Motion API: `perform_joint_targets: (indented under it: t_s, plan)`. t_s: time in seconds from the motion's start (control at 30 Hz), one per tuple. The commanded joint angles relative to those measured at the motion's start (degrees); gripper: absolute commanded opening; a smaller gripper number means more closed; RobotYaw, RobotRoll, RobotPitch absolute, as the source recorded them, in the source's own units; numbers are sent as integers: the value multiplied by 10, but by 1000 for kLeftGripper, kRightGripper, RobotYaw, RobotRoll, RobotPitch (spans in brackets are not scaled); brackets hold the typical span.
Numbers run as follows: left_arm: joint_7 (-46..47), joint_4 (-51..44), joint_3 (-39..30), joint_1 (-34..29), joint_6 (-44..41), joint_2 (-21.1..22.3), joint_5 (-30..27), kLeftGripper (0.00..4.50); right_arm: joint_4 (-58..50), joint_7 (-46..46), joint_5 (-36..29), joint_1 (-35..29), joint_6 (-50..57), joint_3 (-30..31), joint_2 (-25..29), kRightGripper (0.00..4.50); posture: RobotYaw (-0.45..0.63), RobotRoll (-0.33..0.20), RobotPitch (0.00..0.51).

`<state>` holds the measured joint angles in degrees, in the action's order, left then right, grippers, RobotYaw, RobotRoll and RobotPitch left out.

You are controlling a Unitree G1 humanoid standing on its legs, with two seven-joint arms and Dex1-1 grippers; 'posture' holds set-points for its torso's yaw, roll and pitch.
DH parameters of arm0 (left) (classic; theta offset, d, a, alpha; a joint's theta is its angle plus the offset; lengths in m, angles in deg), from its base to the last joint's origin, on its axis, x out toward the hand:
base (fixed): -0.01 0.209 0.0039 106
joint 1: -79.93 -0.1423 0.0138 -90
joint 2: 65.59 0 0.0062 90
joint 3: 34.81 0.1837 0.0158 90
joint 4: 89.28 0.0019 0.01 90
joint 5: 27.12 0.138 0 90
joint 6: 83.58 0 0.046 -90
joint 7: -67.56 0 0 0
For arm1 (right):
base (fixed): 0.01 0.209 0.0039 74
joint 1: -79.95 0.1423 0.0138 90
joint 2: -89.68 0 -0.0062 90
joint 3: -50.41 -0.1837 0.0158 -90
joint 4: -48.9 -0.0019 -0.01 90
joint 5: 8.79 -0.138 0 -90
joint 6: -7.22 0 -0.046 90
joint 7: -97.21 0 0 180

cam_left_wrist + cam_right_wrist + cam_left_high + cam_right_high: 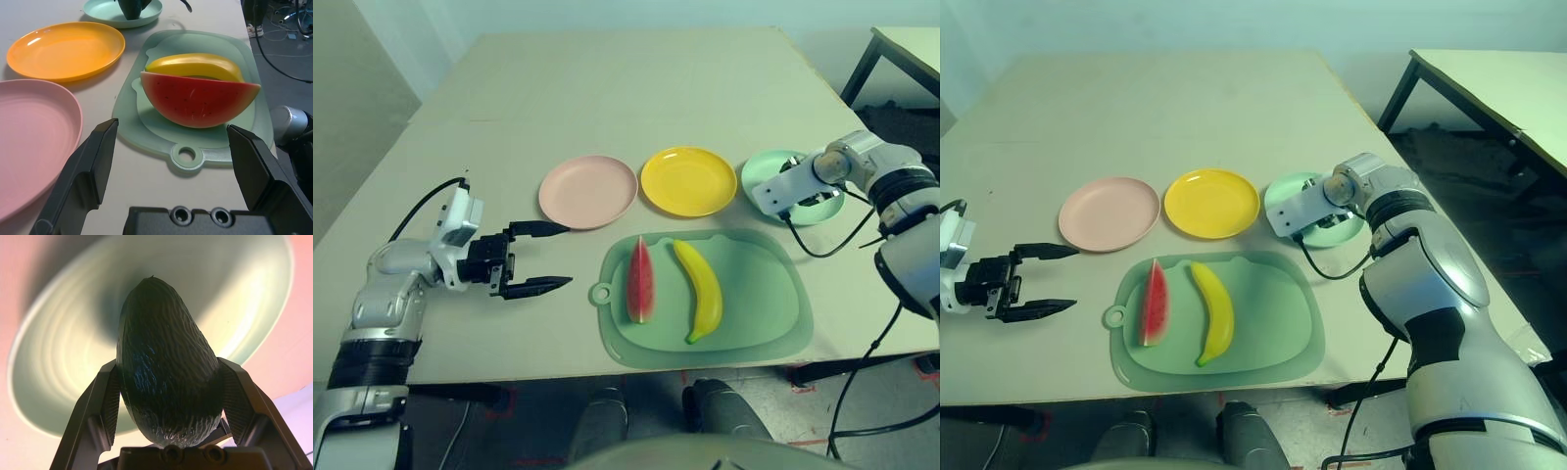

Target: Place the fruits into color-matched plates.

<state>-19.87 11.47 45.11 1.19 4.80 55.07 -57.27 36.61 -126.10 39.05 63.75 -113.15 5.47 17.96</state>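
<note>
Avocado (166, 377) sat clamped between the two black fingers of the right gripper (168, 396), its narrow end aimed at the middle of the mint green plate (63, 357) below. In the head views the right forearm reached forward and bent inward at the wrist, so the gripper hung tilted downward over that plate (759, 174), at about two o'clock from the pale green mat (754, 313).

The left gripper (540, 258) was spread wide and held nothing. Its arm lay low and nearly level over the table (607, 88), fingers pointing across toward the mat from the nine o'clock side, near the mat's ring tab (600, 293) but apart from it.

The watermelon wedge (640, 281) and the banana (699, 290) lay side by side on the mat, the wedge nearer the left gripper. The pink plate (588, 191) stood at eleven o'clock of the mat, the yellow plate (688, 180) at twelve, between the pink and the green.
</note>
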Motion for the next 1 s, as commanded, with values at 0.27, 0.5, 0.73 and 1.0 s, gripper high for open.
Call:
perform_joint_targets:
  t_s: [0.27,0.5,0.73,1.0]
  plan:
    - [-6,23,13,37,1,-5,7,4500,-2,-4,2,26,-20,-19,13,4459,-65,0,67]
    - [-19,49,22,61,6,-8,13,4500,-37,-141,-32,88,-144,-36,47,4459,-85,0,79]
    - [-25,53,23,62,3,-6,13,4500,-213,-368,-254,48,-282,-84,43,4459,-99,0,84]
    - [-18,52,20,60,1,-6,13,4500,-524,-492,-443,-76,-174,-68,96,4459,-83,0,83]
